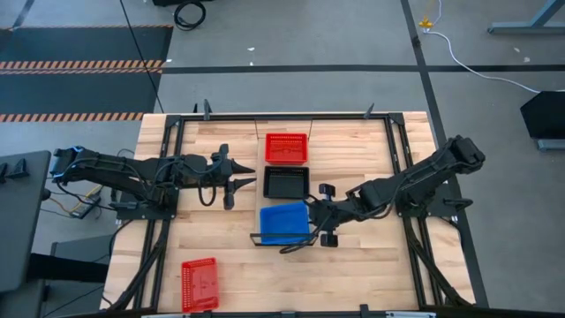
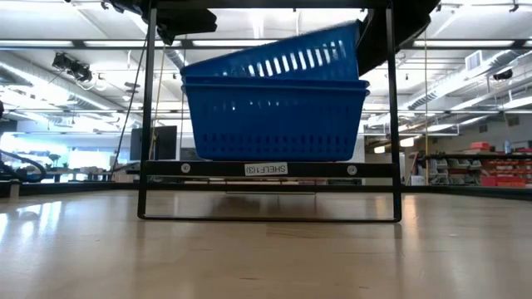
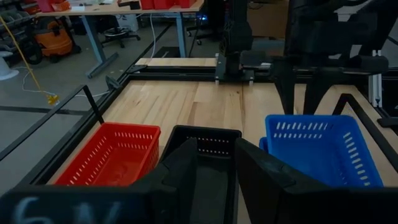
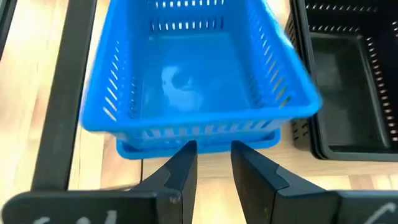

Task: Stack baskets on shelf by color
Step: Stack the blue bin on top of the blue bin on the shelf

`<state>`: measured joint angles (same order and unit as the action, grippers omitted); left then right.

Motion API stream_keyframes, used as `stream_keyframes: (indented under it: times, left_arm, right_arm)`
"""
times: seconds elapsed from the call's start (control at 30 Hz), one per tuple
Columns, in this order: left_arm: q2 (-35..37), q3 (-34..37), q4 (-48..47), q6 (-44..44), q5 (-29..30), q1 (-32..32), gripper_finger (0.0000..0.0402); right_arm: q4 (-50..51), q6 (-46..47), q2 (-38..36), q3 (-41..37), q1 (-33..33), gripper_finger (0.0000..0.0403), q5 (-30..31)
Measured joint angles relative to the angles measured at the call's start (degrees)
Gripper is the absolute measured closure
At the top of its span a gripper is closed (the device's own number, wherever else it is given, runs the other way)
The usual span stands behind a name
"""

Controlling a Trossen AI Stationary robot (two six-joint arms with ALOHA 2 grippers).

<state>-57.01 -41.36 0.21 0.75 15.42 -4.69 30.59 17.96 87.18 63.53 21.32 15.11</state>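
Observation:
The shelf (image 1: pixel 286 202) runs from far to near at the table's middle. On it stand a red basket (image 1: pixel 287 147), a black basket (image 1: pixel 287 183) and two blue baskets (image 1: pixel 284 223). The upper blue basket (image 2: pixel 274 58) sits tilted in the lower one (image 2: pixel 274 120), its right side raised. My right gripper (image 4: pixel 214 155) is open and empty, slanting steeply down just right of the blue baskets (image 4: pixel 199 81). My left gripper (image 3: pixel 227 158) is open and empty, left of the black basket (image 3: pixel 205 149). Another red basket (image 1: pixel 199 284) lies on the table at the near left.
The shelf's black metal frame (image 2: pixel 148 124) stands around the blue baskets at the shelf's near end. Black rails (image 1: pixel 402 150) run along the table's left and right sides. Bare table top lies at the near right (image 1: pixel 371 274) and far left.

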Motion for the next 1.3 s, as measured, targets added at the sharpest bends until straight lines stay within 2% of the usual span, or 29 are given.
stream_keyframes:
  times: [0.53, 0.7, 0.83, 1.13, 1.3]
  left_arm:
    - [0.00, 0.00, -0.07, 0.04, 0.00, -0.03, 0.0285]
    - [0.00, 0.00, -0.05, 0.02, 0.00, -0.04, 0.0285]
    - [0.00, 0.00, -0.01, 0.02, 0.00, -0.04, 0.0285]
    - [0.00, 0.00, -0.07, 0.04, 0.00, -0.04, 0.0285]
    - [0.00, 0.00, -0.06, 0.04, 0.00, -0.04, 0.0285]
  right_arm:
    - [6.16, 1.20, -4.93, 0.00, -0.02, 0.0298, 1.25]
    - [2.23, -0.32, -6.34, 0.01, 0.00, 0.0298, 2.04]
    - [-3.42, -2.52, -5.49, 0.04, 0.09, 0.0298, 2.11]
    - [-1.12, -2.58, 0.80, 0.00, 0.09, 0.0298, -0.07]
    - [-0.93, -2.59, 0.79, 0.00, 0.09, 0.0299, -0.22]
